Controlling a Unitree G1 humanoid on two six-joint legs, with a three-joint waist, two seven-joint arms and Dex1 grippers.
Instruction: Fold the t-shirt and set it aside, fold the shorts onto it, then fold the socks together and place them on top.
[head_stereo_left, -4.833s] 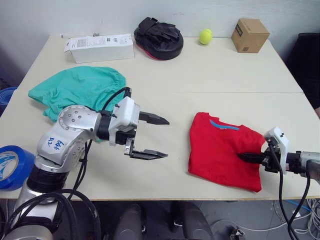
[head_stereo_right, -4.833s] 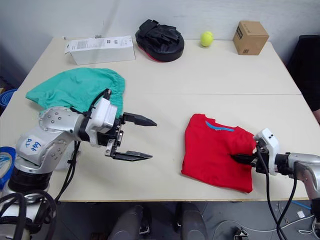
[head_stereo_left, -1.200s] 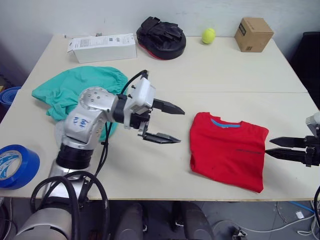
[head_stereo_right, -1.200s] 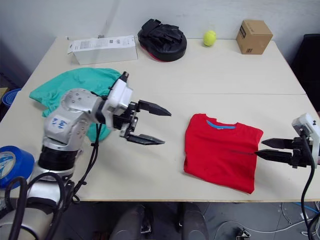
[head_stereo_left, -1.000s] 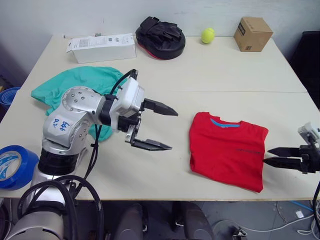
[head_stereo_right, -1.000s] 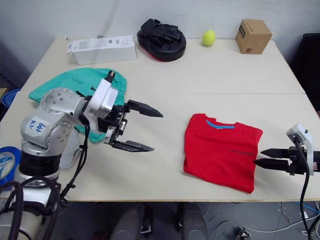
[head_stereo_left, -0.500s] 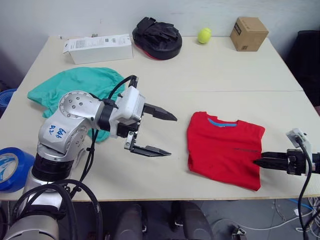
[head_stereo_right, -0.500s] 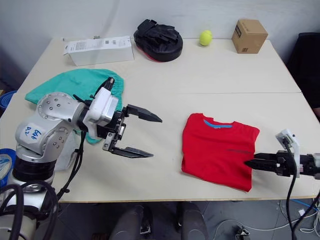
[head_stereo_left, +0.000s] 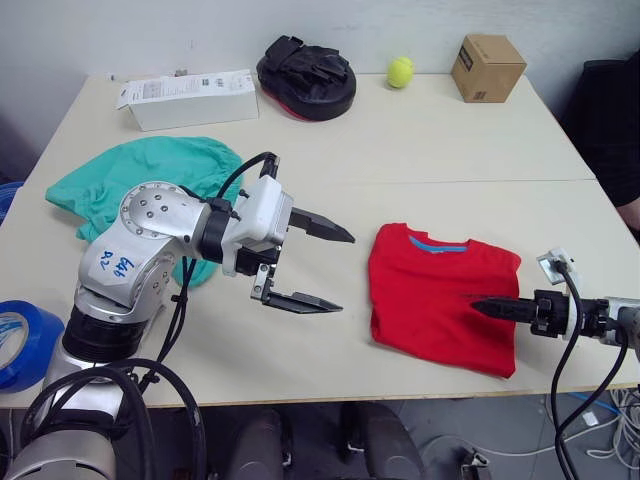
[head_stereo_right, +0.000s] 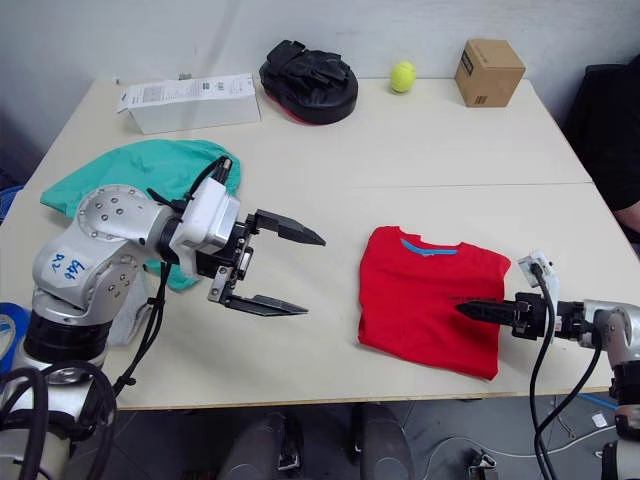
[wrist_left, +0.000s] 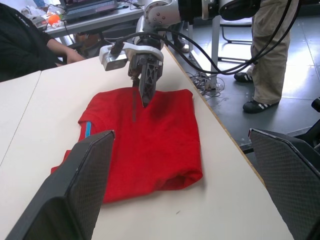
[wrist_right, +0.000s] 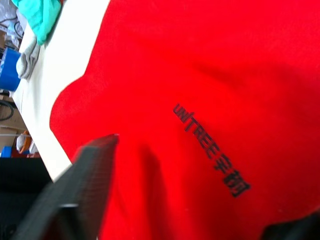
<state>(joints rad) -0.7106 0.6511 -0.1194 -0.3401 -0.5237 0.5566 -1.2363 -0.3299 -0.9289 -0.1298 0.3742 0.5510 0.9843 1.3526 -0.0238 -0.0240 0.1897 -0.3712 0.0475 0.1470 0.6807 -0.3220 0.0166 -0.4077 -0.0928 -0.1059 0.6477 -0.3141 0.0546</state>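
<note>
The t-shirt (head_stereo_left: 440, 296) lies folded into a compact rectangle on the near right part of the table (head_stereo_left: 440, 150), collar toward the far side, so the first fold looks done and the step in hand seems to be the last tidying or shifting of it before the shorts are taken up. The right gripper (head_stereo_left: 486, 307) reaches in low from the right edge, its tips over the shirt's right half near the dark chest mark; its fingers are fairly wide apart, though from the head views I cannot tell whether they press on the cloth. The left gripper (head_stereo_left: 325, 268) hangs above bare table just left of the shirt, jaws spread wide and holding nothing. The shorts (head_stereo_left: 140, 180) sit in a rumpled heap on the left side, partly behind the left arm. A pale grey scrap in the right wrist view, beside the teal cloth, may be the socks (wrist_right: 27, 55). Next, I judge, the right gripper should close on the shirt and drag it to the right, while the left stays where it is.
</note>
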